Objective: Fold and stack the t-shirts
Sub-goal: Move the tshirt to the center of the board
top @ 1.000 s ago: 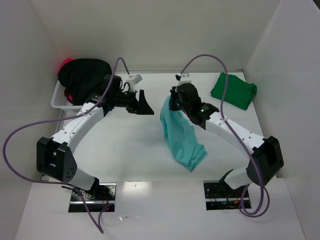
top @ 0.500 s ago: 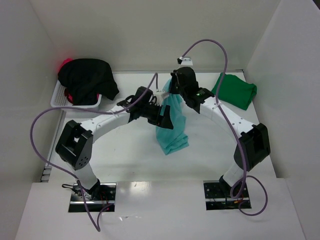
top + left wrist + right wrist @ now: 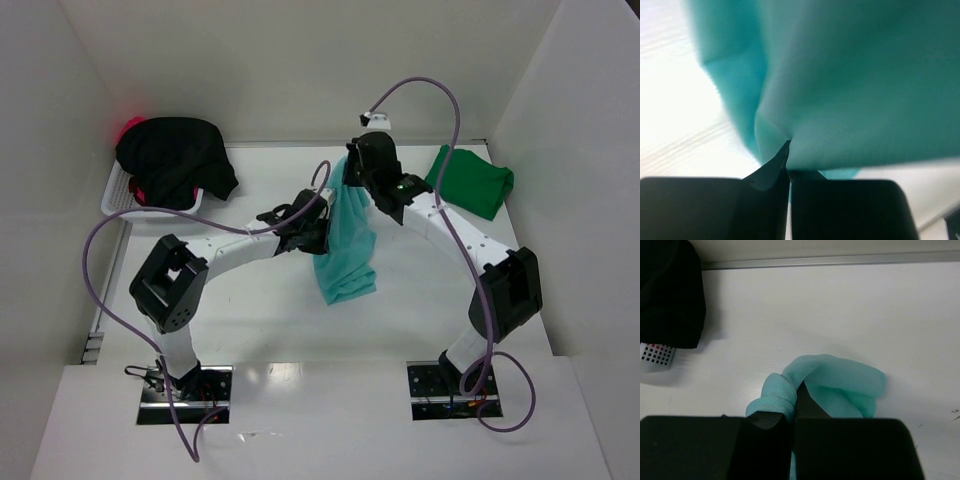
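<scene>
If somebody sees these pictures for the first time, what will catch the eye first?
The light teal t-shirt is held up over the middle of the table, pinched by both the left claw and the right claw. A dark green t-shirt lies at the far right, and a black t-shirt is heaped over a white basket at the far left.

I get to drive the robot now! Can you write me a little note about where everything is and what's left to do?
The left tool is shut on the teal shirt.
The right tool is shut on it too, holding it up mid-table.
The green shirt lies far right and looks folded.
The black shirt is heaped on the basket far left, with the red-pink shirt peeking out behind.
Done: probably only the green one.
Left: fold teal, black and red-pink, then stack all.
</scene>
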`<state>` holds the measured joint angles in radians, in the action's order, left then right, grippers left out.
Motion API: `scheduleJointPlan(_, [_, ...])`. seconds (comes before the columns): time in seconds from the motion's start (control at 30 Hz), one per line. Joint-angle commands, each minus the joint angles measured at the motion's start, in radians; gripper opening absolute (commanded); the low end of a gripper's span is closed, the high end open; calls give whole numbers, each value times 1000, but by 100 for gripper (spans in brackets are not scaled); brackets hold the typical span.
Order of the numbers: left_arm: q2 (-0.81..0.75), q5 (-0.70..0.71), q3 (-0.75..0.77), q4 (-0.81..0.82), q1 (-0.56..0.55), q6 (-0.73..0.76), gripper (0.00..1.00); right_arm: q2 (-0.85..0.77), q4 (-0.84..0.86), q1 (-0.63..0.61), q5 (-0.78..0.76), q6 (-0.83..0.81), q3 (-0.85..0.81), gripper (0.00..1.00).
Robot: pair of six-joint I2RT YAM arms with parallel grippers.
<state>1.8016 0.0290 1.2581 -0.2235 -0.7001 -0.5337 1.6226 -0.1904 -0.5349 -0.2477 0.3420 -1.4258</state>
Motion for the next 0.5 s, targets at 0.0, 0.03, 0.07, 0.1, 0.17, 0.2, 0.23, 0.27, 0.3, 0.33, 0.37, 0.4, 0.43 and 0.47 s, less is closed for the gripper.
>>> scheduleJointPlan(0.0, [-140,185,-9,-17,4,-25,0,-97,12,33,-31,-23,-32,0])
scheduleJointPlan(0.03, [-170,230,0,-43,4,-15,0,-121,9,36,-39,-23,-32,0])
scheduleJointPlan(0.07, [-224,250,10,-58,4,-3,0,-137,2,48,-41,-23,-32,0])
scheduleJointPlan(0.1, [-264,264,33,-88,15,13,0,-166,-8,60,-41,-23,-39,0])
scheduleJointPlan(0.17, [-329,278,64,-121,28,40,0,-201,-16,64,-41,-31,-42,0])
scheduleJointPlan(0.2, [-384,287,95,-132,33,62,0,-245,-20,64,-35,-45,-42,0])
scheduleJointPlan(0.23, [-448,305,117,-140,33,80,0,-278,-20,64,-22,-60,-42,0])
scheduleJointPlan(0.27, [-497,323,133,-149,33,95,0,-304,-15,64,-7,-69,-42,0])
scheduleJointPlan(0.3, [-529,336,151,-155,33,113,0,-333,-8,64,10,-69,-38,0])
scheduleJointPlan(0.33, [-568,350,180,-166,33,125,0,-375,-4,64,35,-74,-28,0])
scheduleJointPlan(0.37, [-608,367,217,-187,33,136,0,-424,6,64,58,-85,-22,0])
scheduleJointPlan(0.4, [-636,373,240,-198,33,147,0,-461,12,64,89,-90,-22,0])
scheduleJointPlan(0.43, [-669,373,263,-210,33,160,0,-503,12,64,122,-90,-27,0])
scheduleJointPlan(0.47, [-695,373,286,-217,33,175,0,-524,8,64,138,-90,-43,0])
